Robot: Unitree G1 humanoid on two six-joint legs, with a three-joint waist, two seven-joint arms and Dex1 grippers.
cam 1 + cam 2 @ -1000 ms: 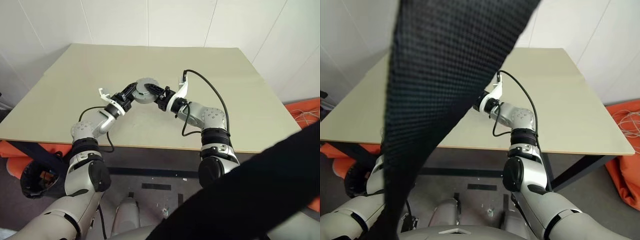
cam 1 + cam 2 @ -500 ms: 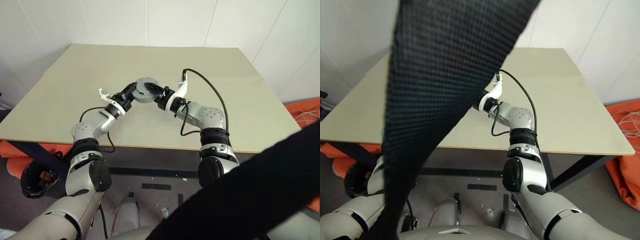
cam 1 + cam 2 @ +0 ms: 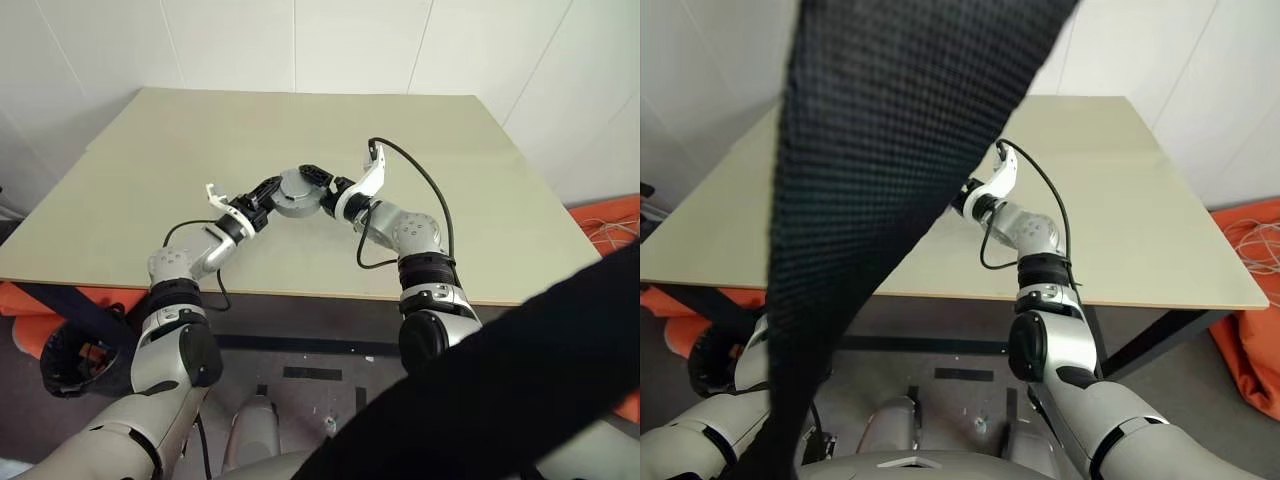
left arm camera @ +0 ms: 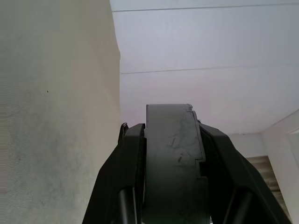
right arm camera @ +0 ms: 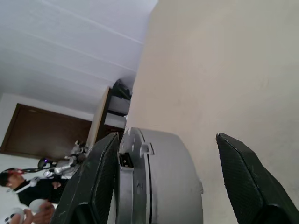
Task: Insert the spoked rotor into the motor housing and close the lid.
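Above the middle of the table (image 3: 150, 160) I hold a thick grey round body, the motor housing (image 3: 296, 191), with a seam running around its side (image 5: 148, 186). Its visible face is closed and grey; I cannot tell whether that face is the lid. The spoked rotor is hidden. My left gripper (image 3: 283, 192) is shut on the housing, and its two black fingers (image 4: 133, 154) press the opposite faces of the housing (image 4: 173, 158). From the other side, my right gripper (image 5: 167, 140) is open astride the housing, with a clear gap at one finger (image 5: 238, 177).
A black strap (image 3: 880, 170) hangs close before the camera and covers much of the right eye view. A black cable (image 3: 420, 175) loops over my right forearm. Orange padding (image 3: 605, 215) lies on the floor to the right. A person (image 5: 28, 191) stands far off.
My right gripper's jaws have widened and its wrist has rolled while it drew back a little along the housing. The left gripper still grips the housing as before.
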